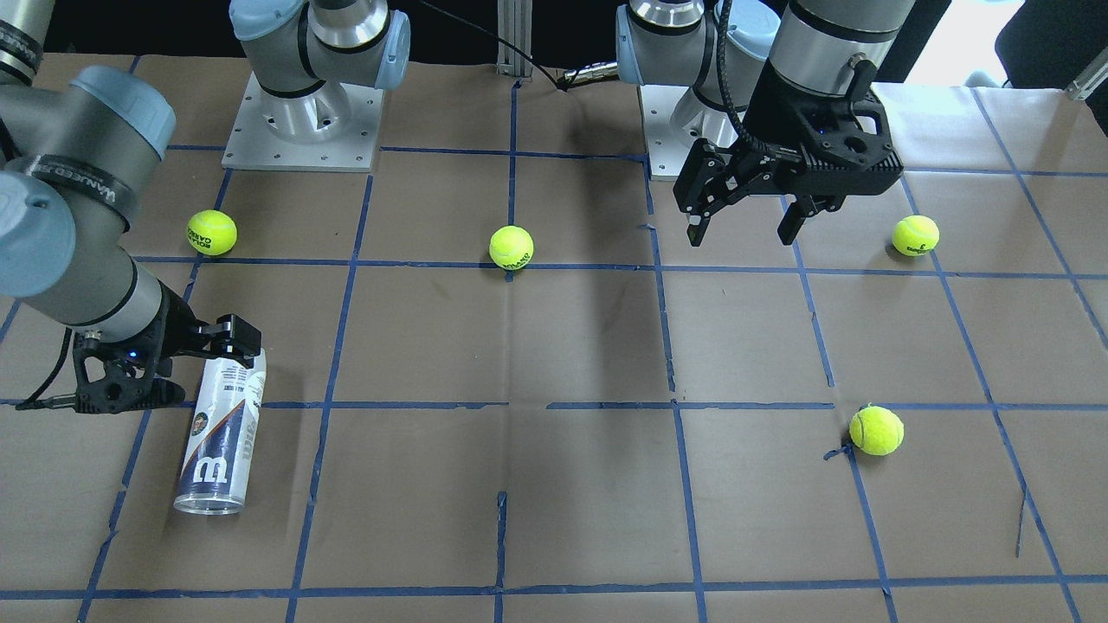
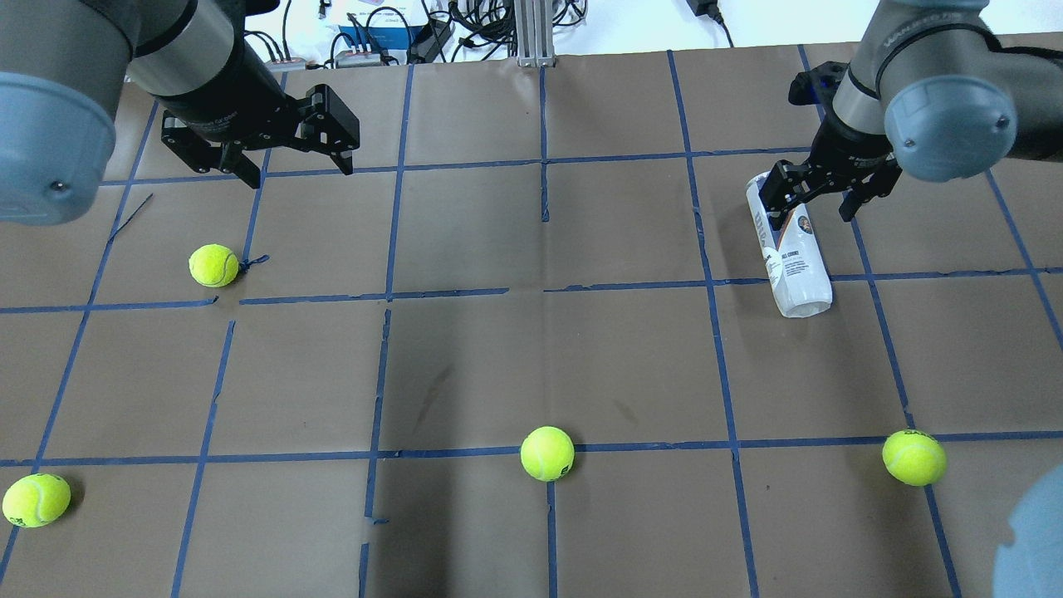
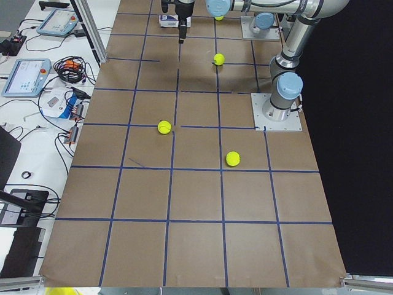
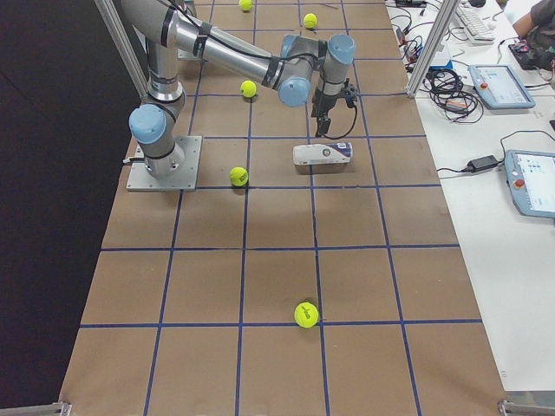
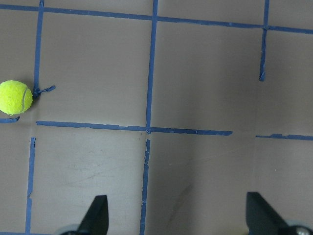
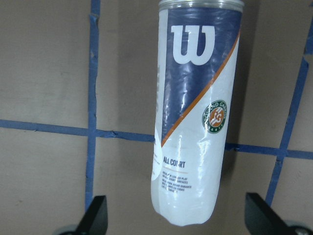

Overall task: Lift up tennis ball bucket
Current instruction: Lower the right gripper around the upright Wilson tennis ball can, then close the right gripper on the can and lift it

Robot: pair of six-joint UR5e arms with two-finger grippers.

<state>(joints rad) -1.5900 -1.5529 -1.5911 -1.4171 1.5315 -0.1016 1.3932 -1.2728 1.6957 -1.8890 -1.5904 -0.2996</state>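
The tennis ball bucket (image 1: 221, 433) lies on its side on the table, a clear can with a white, navy and orange label and a large white "W". It also shows in the overhead view (image 2: 789, 249), the exterior right view (image 4: 323, 154) and the right wrist view (image 6: 195, 112). My right gripper (image 2: 812, 212) is open and hovers just above the can without touching it. In the right wrist view the can's white end lies between the two fingertips. My left gripper (image 2: 296, 169) is open and empty, held above bare table far from the can.
Several yellow-green tennis balls lie loose on the taped brown table: one (image 2: 213, 265) near the left gripper, one (image 2: 36, 499) at the near left, one (image 2: 546, 453) in the middle, one (image 2: 913, 457) at the near right.
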